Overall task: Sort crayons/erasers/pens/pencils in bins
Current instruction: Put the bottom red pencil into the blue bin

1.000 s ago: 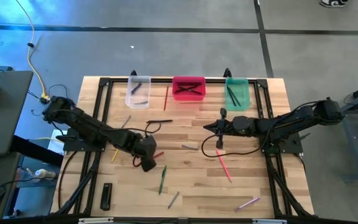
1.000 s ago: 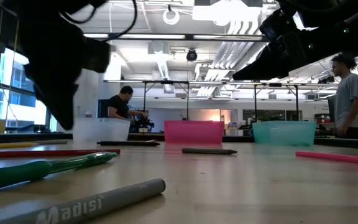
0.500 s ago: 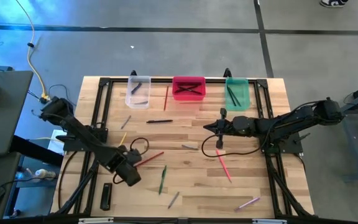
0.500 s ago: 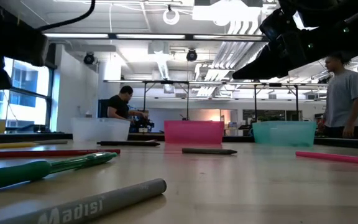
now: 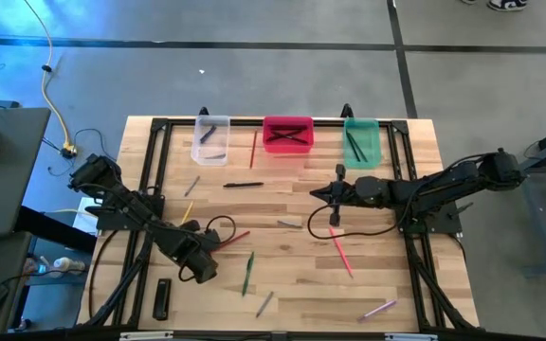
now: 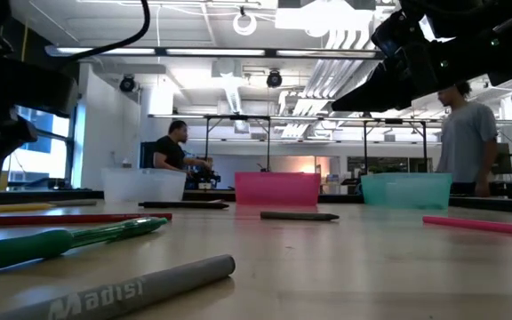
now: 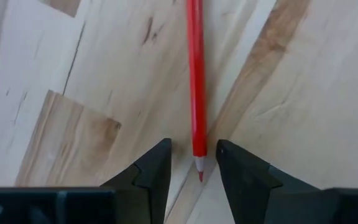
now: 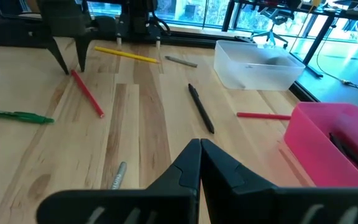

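Observation:
A red pencil lies flat on the wood at the table's near left, also seen in the high view. My left gripper points down over it, open. Its fingers stand on either side of the pencil's sharpened tip without touching it. From the right wrist view, that gripper stands above the pencil's end. My right gripper hangs shut above the table's middle, holding nothing. At the far edge stand the clear bin, the pink-red bin and the green bin, each with sticks inside.
Loose sticks lie scattered: a green pen, a grey pen, a pink stick, another pink one, a grey crayon, a black pen, a yellow stick. A black bar lies near left. People stand beyond the table.
My left gripper has swung from the middle toward the table's left and near edges and come down. It now stands over the tip of the red pencil, which the arm partly hid before. The pencil has not moved.

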Tool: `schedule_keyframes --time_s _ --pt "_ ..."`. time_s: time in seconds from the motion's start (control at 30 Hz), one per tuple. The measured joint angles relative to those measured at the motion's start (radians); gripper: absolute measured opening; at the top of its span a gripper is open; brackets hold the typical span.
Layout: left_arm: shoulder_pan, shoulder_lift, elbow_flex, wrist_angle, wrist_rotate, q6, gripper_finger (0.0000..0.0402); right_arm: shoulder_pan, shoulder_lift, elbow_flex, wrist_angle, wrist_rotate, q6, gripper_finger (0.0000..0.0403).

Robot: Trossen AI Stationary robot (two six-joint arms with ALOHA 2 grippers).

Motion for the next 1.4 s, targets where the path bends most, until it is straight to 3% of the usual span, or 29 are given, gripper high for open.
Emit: schedule_keyframes --time_s 0.53,1.4 --pt "0.017 0.002 0.000 0.021 0.046 0.039 0.0007 0.000 0.000 0.000 0.001 -0.004 0.000 0.0000" --pt "-0.039 -0.067 -0.005 0.063 -0.031 -0.099 0.0003 0.000 0.000 0.000 -0.015 0.003 0.017 0.0000"
